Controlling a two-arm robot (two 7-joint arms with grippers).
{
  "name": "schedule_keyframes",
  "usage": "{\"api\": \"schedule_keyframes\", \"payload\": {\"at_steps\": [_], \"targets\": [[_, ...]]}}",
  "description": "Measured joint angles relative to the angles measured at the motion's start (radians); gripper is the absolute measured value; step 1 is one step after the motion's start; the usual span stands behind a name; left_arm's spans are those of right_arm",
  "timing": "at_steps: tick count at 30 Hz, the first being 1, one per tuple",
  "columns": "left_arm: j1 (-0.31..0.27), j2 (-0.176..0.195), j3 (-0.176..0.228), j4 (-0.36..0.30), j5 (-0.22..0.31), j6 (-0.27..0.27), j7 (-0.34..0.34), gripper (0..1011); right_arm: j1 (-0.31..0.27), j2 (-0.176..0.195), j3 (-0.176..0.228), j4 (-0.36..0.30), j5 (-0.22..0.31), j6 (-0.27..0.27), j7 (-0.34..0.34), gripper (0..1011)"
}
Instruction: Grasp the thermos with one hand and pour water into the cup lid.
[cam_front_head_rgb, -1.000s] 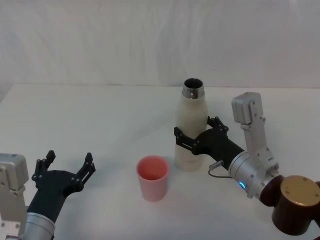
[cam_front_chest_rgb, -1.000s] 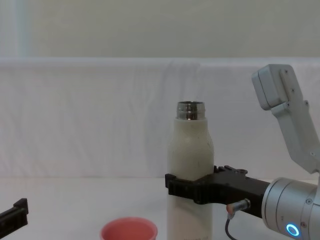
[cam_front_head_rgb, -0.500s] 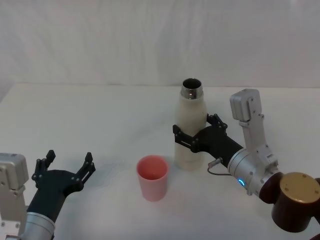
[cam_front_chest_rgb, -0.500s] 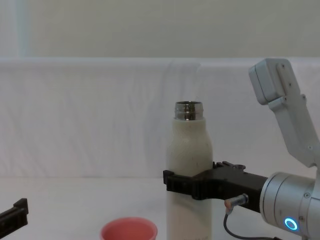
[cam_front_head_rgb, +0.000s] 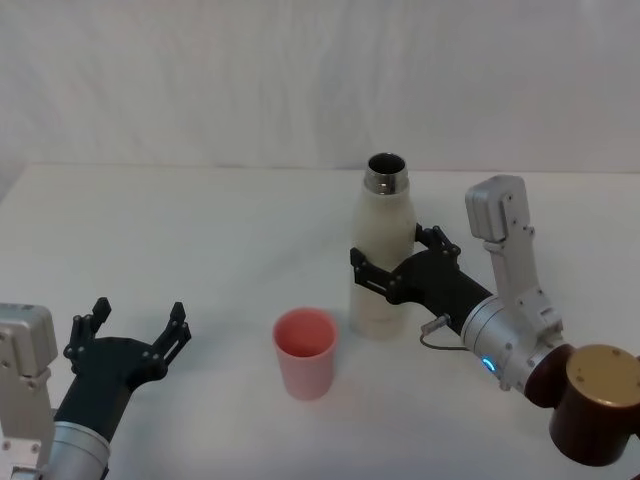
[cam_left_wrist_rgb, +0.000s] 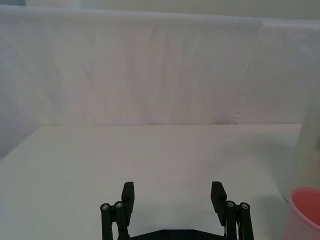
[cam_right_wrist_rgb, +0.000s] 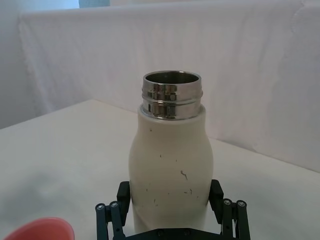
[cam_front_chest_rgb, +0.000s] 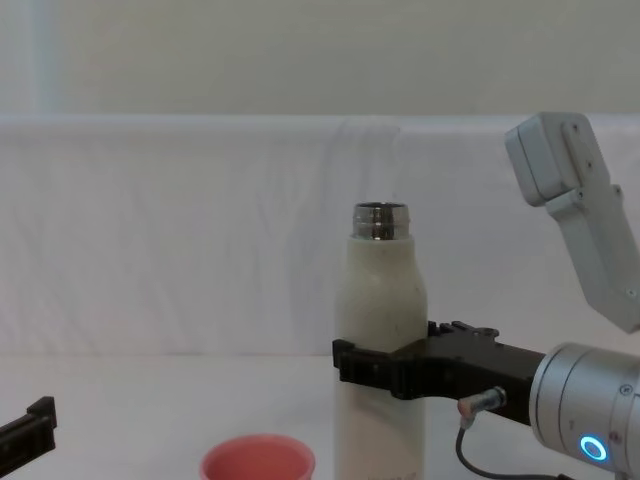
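Note:
The thermos (cam_front_head_rgb: 383, 235) (cam_right_wrist_rgb: 170, 160) (cam_front_chest_rgb: 380, 290) is a cream-white bottle with an open steel neck, standing upright right of the table's centre. My right gripper (cam_front_head_rgb: 388, 262) (cam_right_wrist_rgb: 170, 194) (cam_front_chest_rgb: 376, 366) reaches in from the right and is open around the thermos at mid-height, one black finger on each side. The cup lid (cam_front_head_rgb: 305, 352) (cam_front_chest_rgb: 258, 460) (cam_right_wrist_rgb: 42, 232) (cam_left_wrist_rgb: 306, 212) is a small salmon-pink cup, upright and empty-looking, just left of and nearer than the thermos. My left gripper (cam_front_head_rgb: 137, 322) (cam_left_wrist_rgb: 172, 193) rests open at the near left, well apart from both.
The white table (cam_front_head_rgb: 200, 240) is bare around the two objects. A white cloth backdrop (cam_front_head_rgb: 300, 80) closes off the far edge. My right arm's brown joint cap (cam_front_head_rgb: 598, 398) fills the near right corner.
The right gripper and the thermos shifted slightly left and then back to the right together. The cup lid and the left gripper have not moved.

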Motion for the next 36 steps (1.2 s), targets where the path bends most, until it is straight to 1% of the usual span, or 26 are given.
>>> {"api": "schedule_keyframes", "payload": {"at_steps": [10,16,22,29,36], "targets": [[0.0,0.0,0.0,0.0,0.0,0.0,0.0,1001,-0.023,0.011,0.002,-0.024,0.006,0.001,-0.003,1001],[0.0,0.0,0.0,0.0,0.0,0.0,0.0,1001,-0.05,0.021,0.006,-0.05,0.013,0.002,-0.006,1001],[0.0,0.0,0.0,0.0,0.0,0.0,0.0,1001,-0.094,0.034,0.015,-0.093,0.025,0.003,-0.01,1001],[0.0,0.0,0.0,0.0,0.0,0.0,0.0,1001,-0.163,0.058,0.027,-0.164,0.039,0.004,-0.016,1001],[0.0,0.0,0.0,0.0,0.0,0.0,0.0,1001,-0.211,0.076,0.038,-0.197,0.045,-0.002,-0.021,1001]]}}
